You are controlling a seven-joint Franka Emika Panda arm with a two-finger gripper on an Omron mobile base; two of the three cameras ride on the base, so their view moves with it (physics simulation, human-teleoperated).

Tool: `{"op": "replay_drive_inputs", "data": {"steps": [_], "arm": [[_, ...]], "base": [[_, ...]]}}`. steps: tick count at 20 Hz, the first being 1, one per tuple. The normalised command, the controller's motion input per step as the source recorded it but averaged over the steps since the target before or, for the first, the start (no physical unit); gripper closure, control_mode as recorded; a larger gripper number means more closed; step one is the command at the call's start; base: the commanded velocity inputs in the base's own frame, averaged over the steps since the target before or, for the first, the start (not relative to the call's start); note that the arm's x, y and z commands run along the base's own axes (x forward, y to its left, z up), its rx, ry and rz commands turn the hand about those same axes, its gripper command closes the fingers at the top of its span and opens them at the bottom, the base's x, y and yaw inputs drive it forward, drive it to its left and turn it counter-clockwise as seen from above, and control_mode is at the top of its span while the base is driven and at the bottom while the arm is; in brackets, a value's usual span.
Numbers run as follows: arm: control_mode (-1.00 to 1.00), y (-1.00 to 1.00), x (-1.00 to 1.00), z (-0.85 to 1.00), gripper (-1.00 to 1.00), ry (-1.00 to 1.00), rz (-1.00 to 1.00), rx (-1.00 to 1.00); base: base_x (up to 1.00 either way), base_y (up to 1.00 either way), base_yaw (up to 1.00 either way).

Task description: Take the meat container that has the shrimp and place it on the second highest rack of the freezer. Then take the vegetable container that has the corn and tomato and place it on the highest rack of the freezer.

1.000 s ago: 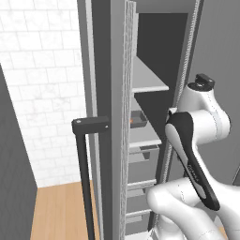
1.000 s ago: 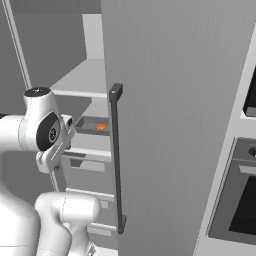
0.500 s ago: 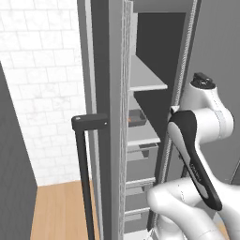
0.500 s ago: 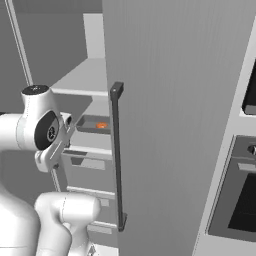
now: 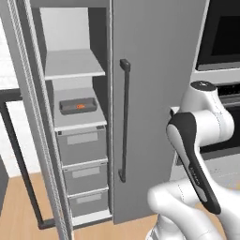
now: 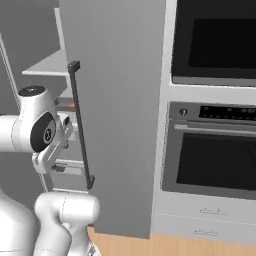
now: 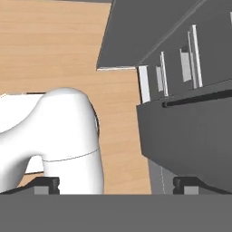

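The freezer (image 5: 154, 70) stands with its left door swung open and its right door shut. Inside, the dark grey meat container (image 5: 77, 106) lies on the lower of two pale shelves, just above the three drawers, with the orange shrimp (image 5: 80, 106) in it. A sliver of that tray and its orange spot (image 6: 71, 105) shows behind my arm in the right base view. My gripper (image 7: 117, 184) is open with nothing between its fingertips (image 7: 47, 183) and points down at the wooden floor beside the freezer's foot. The vegetable container, corn and tomato are out of view.
The black oven and microwave column (image 6: 215, 150) stands right of the freezer. The shut door carries a long dark handle (image 5: 124, 119). The open left door's handle (image 5: 18, 154) juts out at the far left. Wooden floor (image 7: 54, 45) lies in front.
The whole picture has shifted: the base has moved, bringing the shut freezer door and the oven column into view. The meat container stays on its shelf. The gripper remains open.
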Motion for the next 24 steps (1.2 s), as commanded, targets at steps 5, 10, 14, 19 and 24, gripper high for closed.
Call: {"op": "replay_drive_inputs", "data": {"steps": [5,10,14,19,24], "arm": [[1.00,0.00,0.00,0.00,-1.00,0.00,0.00,0.00],[1.00,0.00,0.00,0.00,-1.00,0.00,0.00,0.00],[1.00,0.00,0.00,0.00,-1.00,0.00,0.00,0.00],[1.00,0.00,0.00,0.00,-1.00,0.00,0.00,0.00],[1.00,0.00,0.00,0.00,-1.00,0.00,0.00,0.00]], "base": [[0.07,-1.00,-0.17],[0.19,-1.00,-0.04],[0.06,-1.00,-0.03],[0.08,-1.00,-0.04],[0.15,-1.00,-0.05]]}}
